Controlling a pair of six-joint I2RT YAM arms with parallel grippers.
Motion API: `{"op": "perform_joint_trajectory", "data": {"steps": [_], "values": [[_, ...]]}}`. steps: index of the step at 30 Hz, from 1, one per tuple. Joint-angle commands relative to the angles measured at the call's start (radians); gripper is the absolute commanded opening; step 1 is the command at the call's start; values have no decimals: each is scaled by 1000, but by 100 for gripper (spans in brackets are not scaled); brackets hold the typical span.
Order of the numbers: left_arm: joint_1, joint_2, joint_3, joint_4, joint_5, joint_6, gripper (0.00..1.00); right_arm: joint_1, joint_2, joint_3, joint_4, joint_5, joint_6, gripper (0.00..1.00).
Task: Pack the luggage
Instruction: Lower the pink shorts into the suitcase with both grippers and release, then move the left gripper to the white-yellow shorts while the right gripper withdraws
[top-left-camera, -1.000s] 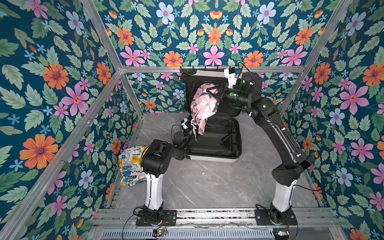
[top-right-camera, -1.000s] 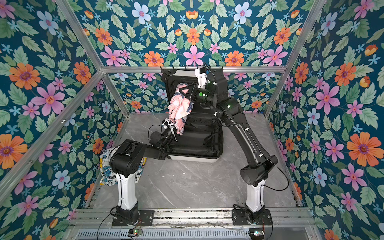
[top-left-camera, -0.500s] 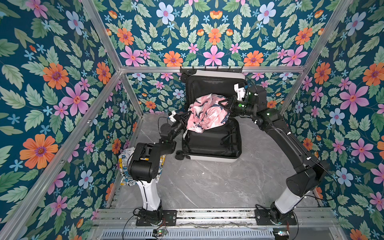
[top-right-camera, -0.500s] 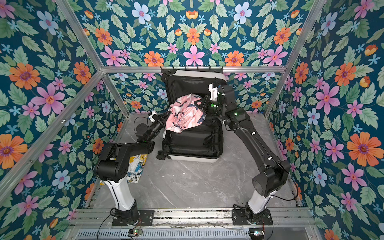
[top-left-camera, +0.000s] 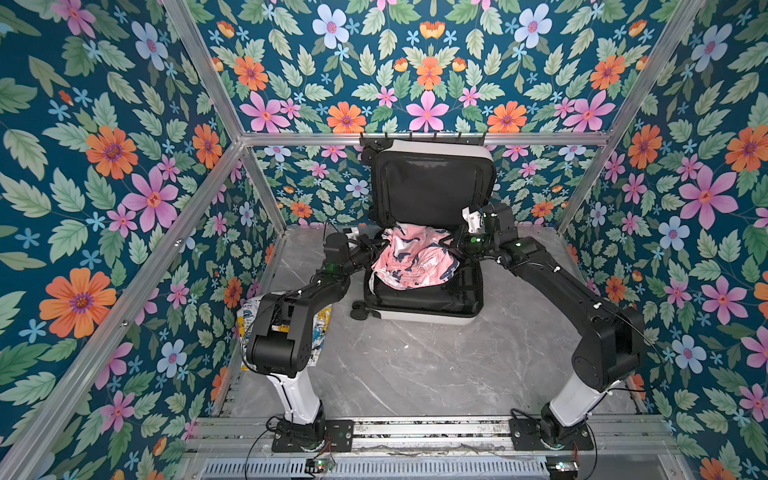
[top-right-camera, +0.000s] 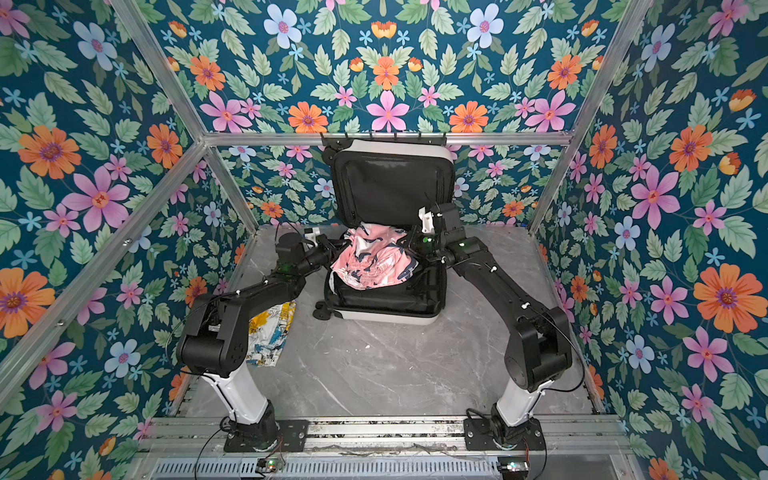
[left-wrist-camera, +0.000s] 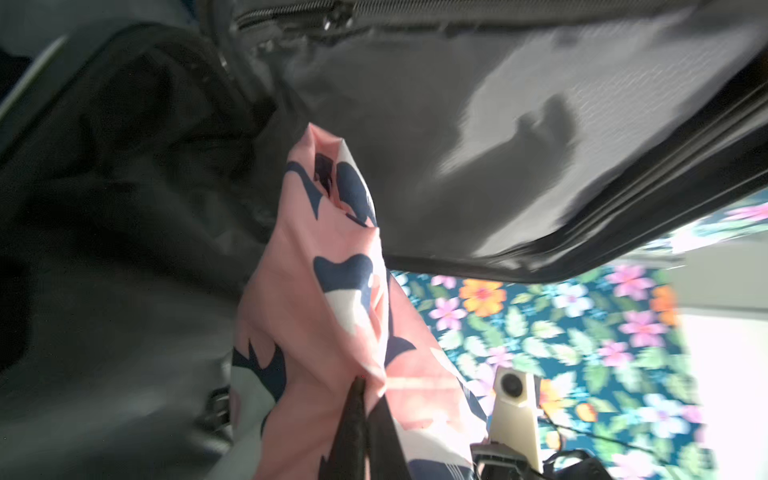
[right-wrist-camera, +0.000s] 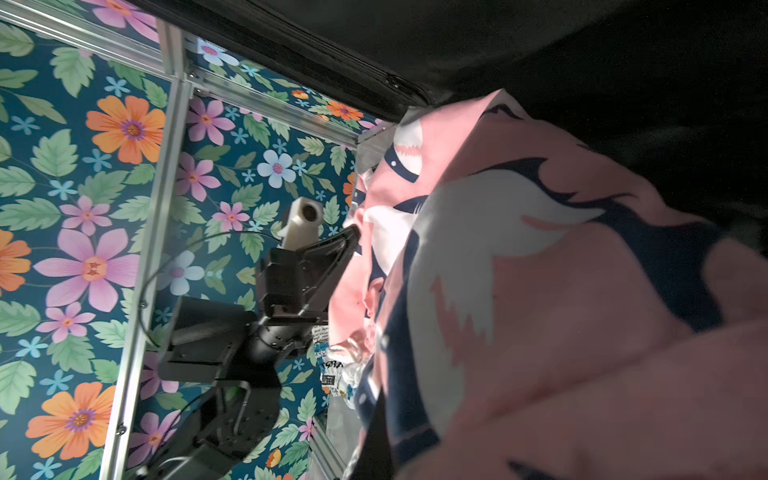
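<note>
the luggage (top-left-camera: 424, 319) lies open at the back of the marble tabletop (top-left-camera: 415, 374). its base is flat and its lid (top-left-camera: 432, 187) stands upright against the rear wall, so the black-lined base faces up and you can load it from above. you have the pink shark-print cloth (top-left-camera: 411, 259) over the rear half of that base, bunched rather than spread. the left gripper (left-wrist-camera: 365, 384) is pinched tight on a fold of it, which the left wrist view shows plainly. the right gripper (top-left-camera: 457, 244) sits at the cloth's opposite edge with its jaws closed. its fingertips are hidden, but the cloth drapes right up to the right wrist camera, so i judge it has a fold too. the two-sided hold makes sense: limp fabric taken at one point would hang in a rope, while two grips let you steer the whole bundle inside the walls. in both top views the cloth's left edge appears to reach the left rim, so i would tuck it inward before letting go, or it may foul the zipper. the yellow-white printed garment (top-right-camera: 272, 332) lies on the tabletop outside the luggage, partly under your left arm. it is likely next, so packing looks about half done.
</note>
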Motion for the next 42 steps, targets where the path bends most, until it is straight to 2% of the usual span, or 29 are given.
{"op": "perform_joint_trajectory", "data": {"steps": [1,7,17,18,19,21,22,23,26,30,37,42], "values": [[-3,-24,33,-266,-9,217,0,0,9,-50,25,-5,-36,0],[-31,7,78,-443,-51,375,0,-2,55,-115,19,15,-58,0],[-51,24,71,-540,-128,475,0,-8,184,-53,-115,65,-122,0],[-51,26,70,-542,-129,476,0,-8,192,-48,-129,68,-126,6],[-51,27,70,-547,-132,476,0,-8,197,-46,-144,75,-132,17],[-51,22,75,-575,-150,487,16,-9,198,-47,-167,98,-131,34],[-50,14,80,-593,-167,496,29,-9,192,-47,-179,115,-132,41],[-51,3,85,-613,-185,507,37,-8,183,-47,-191,134,-129,45],[-51,-34,104,-682,-242,536,53,-8,155,-21,-253,183,-136,52],[-51,-87,149,-815,-351,574,57,-9,101,2,-319,251,-139,57],[-46,-201,240,-1073,-594,635,58,-6,36,72,-479,396,-150,62],[-12,-296,215,-1217,-786,694,58,19,-28,109,-473,412,-193,61]]}}
